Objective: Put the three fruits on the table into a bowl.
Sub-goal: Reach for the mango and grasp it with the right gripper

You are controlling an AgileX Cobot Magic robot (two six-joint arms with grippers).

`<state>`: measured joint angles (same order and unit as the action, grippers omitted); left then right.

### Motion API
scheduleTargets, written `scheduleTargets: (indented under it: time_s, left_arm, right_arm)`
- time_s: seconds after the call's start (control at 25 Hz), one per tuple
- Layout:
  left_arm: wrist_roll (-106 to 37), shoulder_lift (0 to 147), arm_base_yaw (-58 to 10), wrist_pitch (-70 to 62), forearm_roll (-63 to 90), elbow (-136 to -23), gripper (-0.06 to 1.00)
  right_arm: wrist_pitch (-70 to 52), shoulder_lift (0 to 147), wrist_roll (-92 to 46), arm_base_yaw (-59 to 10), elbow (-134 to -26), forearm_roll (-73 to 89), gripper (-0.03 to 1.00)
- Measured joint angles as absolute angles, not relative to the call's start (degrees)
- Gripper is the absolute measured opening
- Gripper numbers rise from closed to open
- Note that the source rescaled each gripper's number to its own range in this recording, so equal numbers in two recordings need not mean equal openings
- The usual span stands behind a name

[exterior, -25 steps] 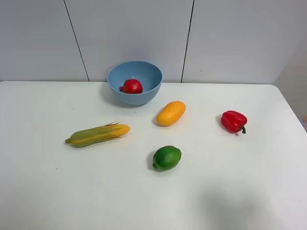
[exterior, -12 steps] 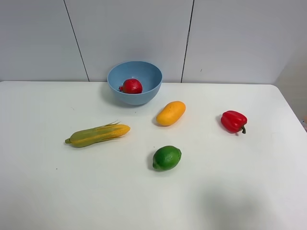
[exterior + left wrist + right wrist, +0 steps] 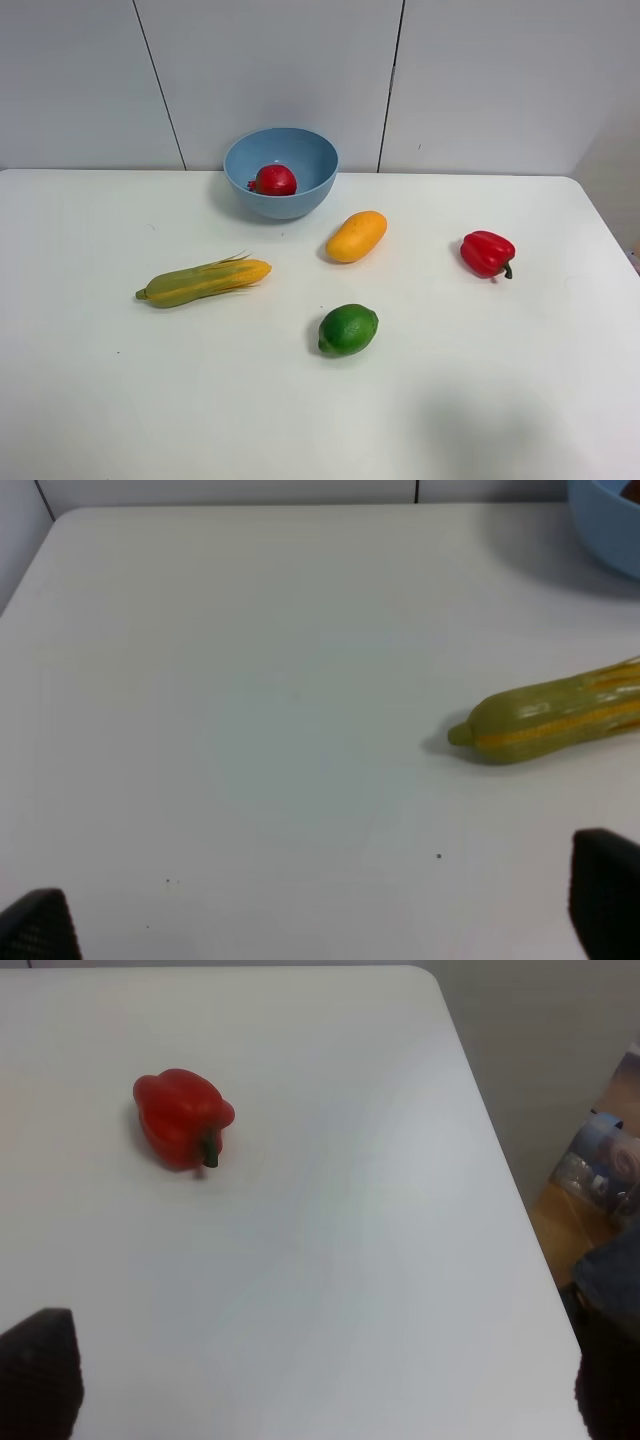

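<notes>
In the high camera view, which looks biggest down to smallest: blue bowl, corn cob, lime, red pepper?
1. blue bowl
2. corn cob, longer but slimmer
3. lime and red pepper: about alike; the lime lies nearer the camera, so unranked

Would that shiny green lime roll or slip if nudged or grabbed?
The lime looks nearly round and lies free on the flat table, so a nudge would probably roll it. Its glossy skin may slip when gripped.
</notes>
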<state>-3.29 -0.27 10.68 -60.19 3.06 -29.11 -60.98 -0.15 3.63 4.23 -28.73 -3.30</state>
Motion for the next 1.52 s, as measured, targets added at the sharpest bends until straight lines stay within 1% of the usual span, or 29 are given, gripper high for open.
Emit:
scheduleTargets:
  time_s: [0.92,1.04,1.16,1.36,1.52]
  left_arm:
    - [-3.3,-0.3,10.7,-60.2,3.1,-29.1,0.98]
    - [-3.3,-0.3,10.7,-60.2,3.1,-29.1,0.98]
    - [-3.3,-0.3,10.7,-60.2,3.1,-29.1,0.98]
    - [-3.3,-0.3,10.7,-60.2,3.1,-29.1,0.98]
    - [-3.3,-0.3,10.7,-60.2,3.1,-29.1,0.98]
  right_arm:
    - [-61.0,1.0,3.6,4.2,-28.7,-3.3,1.0]
    - [-60.9,7.2,2.8,4.2,-29.2,-3.2,1.0]
    - [-59.0,15.9,1.6,4.2,-32.3,-2.1,1.0]
    - [-57.1,31.9,-1.3,4.2,-41.9,2.3,1.0]
    - [-59.0,44.6,-4.7,4.2,-49.5,7.3,1.0]
